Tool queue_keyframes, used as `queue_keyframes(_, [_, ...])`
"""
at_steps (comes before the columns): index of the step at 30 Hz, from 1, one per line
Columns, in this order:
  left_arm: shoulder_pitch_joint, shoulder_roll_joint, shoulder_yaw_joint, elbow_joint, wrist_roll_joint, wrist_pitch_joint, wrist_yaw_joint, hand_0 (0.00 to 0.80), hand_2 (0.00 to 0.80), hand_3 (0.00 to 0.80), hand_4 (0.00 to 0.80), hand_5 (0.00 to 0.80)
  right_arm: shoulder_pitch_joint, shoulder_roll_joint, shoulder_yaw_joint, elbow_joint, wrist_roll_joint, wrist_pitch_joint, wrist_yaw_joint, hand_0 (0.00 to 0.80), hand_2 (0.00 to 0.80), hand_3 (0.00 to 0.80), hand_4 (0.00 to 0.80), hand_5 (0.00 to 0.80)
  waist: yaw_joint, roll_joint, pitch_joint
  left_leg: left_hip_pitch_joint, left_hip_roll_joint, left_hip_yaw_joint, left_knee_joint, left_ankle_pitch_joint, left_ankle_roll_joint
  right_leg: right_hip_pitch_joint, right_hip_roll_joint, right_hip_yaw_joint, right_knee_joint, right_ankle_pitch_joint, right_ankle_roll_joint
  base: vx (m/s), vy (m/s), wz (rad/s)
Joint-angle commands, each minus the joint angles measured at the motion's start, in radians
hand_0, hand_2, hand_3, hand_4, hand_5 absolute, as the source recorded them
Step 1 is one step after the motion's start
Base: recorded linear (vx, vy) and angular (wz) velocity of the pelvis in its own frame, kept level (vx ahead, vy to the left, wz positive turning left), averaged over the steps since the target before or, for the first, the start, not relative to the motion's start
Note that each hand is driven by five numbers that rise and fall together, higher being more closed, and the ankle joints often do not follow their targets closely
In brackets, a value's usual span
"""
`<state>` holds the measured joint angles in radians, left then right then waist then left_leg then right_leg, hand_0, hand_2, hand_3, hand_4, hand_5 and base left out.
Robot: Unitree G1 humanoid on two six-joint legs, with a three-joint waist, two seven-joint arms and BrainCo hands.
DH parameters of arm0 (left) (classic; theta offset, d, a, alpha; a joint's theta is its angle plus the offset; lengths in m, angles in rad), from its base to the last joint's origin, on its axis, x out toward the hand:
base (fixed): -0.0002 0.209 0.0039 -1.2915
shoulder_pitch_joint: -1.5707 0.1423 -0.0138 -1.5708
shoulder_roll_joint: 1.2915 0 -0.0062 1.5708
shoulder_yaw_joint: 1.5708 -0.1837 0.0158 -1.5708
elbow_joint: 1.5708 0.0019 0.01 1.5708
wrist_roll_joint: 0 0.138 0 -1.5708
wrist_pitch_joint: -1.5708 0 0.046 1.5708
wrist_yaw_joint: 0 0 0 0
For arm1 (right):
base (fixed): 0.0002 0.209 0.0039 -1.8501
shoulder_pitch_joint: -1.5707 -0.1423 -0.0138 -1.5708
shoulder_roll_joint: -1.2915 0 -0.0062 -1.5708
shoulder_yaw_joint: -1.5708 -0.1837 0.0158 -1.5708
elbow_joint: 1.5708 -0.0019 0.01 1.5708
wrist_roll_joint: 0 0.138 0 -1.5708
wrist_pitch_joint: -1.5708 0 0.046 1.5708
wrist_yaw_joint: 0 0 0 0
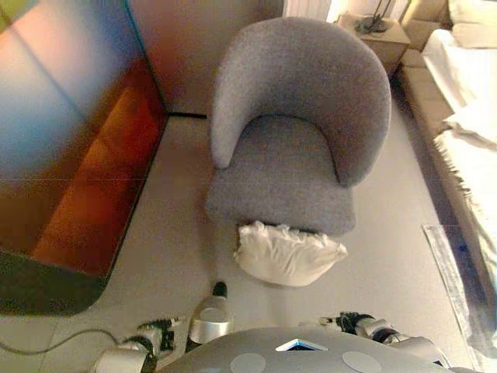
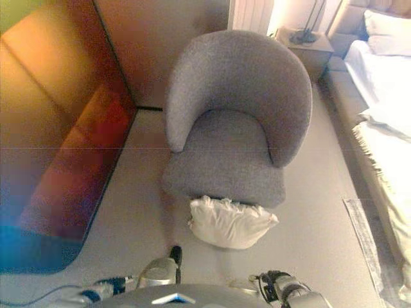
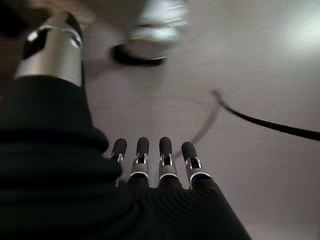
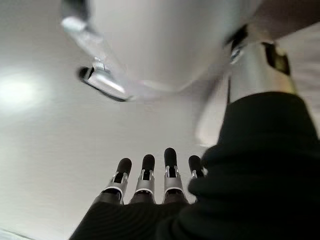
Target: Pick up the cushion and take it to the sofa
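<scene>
A white, crumpled cushion (image 1: 287,252) lies on the pale floor, touching the front edge of a grey round-backed armchair (image 1: 287,171). It also shows in the right eye view (image 2: 230,221). Both hands hang low at my sides, well short of the cushion. My left hand (image 3: 150,160) has straight fingers and holds nothing; floor and a black cable show past them. My right hand (image 4: 145,175) also has straight fingers and is empty. In the left eye view the left hand (image 1: 155,336) and right hand (image 1: 353,322) sit at the bottom edge.
A glossy reddish-brown cabinet (image 1: 70,132) runs along the left. A bed with white bedding (image 1: 474,132) stands on the right, with a nightstand (image 1: 380,35) behind the chair and a transparent mat (image 1: 454,272) on the floor beside the bed.
</scene>
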<state>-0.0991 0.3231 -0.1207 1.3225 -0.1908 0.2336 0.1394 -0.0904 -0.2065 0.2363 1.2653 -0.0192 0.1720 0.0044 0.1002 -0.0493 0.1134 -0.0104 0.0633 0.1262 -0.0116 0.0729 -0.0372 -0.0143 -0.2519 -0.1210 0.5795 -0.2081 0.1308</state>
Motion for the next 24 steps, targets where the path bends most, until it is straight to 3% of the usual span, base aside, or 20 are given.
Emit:
queue_keyframes(1, [-0.021, -0.002, 0.001, 0.021, -0.070, 0.048, 0.030, 0.000, 0.000, 0.000, 0.000, 0.000, -0.042, -0.045, 0.035, -0.002, -0.015, -0.017, -0.012, 0.000, 0.000, 0.000, 0.000, 0.000, 0.007, 0.036, 0.028, -0.086, -0.011, 0.025, 0.063, -0.083, 0.044, -0.029, 0.042, -0.150, -0.212, 0.085, -0.015, -0.036, 0.017, -0.61])
queue_keyframes(3, [-0.051, -0.004, -0.007, 0.017, -0.076, 0.058, 0.028, 0.000, 0.000, 0.000, 0.000, 0.000, -0.056, -0.048, 0.050, -0.013, 0.009, -0.031, -0.033, 0.000, 0.000, 0.000, 0.000, 0.000, -0.006, 0.050, 0.054, -0.082, 0.000, 0.038, 0.047, -0.076, 0.042, -0.098, 0.061, -0.147, -0.277, 0.116, -0.029, -0.035, -0.003, -0.69])
queue_keyframes(5, [-0.045, -0.010, -0.014, 0.017, -0.074, 0.049, 0.021, 0.000, 0.000, 0.000, 0.000, 0.000, -0.050, -0.054, 0.040, -0.018, 0.045, -0.032, -0.036, 0.000, 0.000, 0.000, 0.000, 0.000, -0.024, 0.048, 0.063, -0.070, -0.004, 0.043, 0.045, -0.085, 0.038, -0.101, 0.059, -0.136, -0.353, 0.146, -0.022, 0.140, 0.005, -0.11])
queue_keyframes(9, [-0.009, -0.033, -0.013, 0.012, -0.082, 0.037, 0.031, 0.000, 0.000, 0.000, 0.000, 0.000, -0.025, -0.062, 0.015, -0.022, -0.028, -0.032, -0.026, 0.000, 0.000, 0.000, 0.000, 0.000, -0.042, 0.046, 0.050, -0.035, 0.000, 0.053, 0.037, -0.103, 0.029, -0.087, 0.016, -0.112, -0.432, 0.206, -0.002, 0.226, 0.013, 0.04])
queue_keyframes(15, [-0.011, -0.041, -0.008, 0.011, -0.038, -0.008, 0.056, 0.000, 0.000, 0.000, 0.000, 0.000, -0.036, -0.059, 0.047, -0.019, 0.007, 0.001, 0.005, 0.000, 0.000, 0.000, 0.000, 0.000, -0.018, 0.020, 0.061, -0.074, 0.017, 0.041, 0.104, -0.124, 0.003, -0.049, 0.010, -0.138, -0.520, 0.215, 0.006, 0.115, -0.136, 0.00])
queue_keyframes(24, [-0.070, -0.073, -0.061, -0.022, -0.091, -0.101, 0.075, 0.000, 0.000, 0.000, 0.000, 0.000, -0.108, -0.088, 0.054, -0.014, 0.119, 0.006, -0.074, 0.000, 0.000, 0.000, 0.000, 0.000, -0.015, 0.050, 0.151, -0.187, 0.031, -0.002, 0.137, -0.095, -0.037, -0.096, 0.021, -0.159, -0.534, 0.203, -0.023, -0.056, -0.067, 0.06])
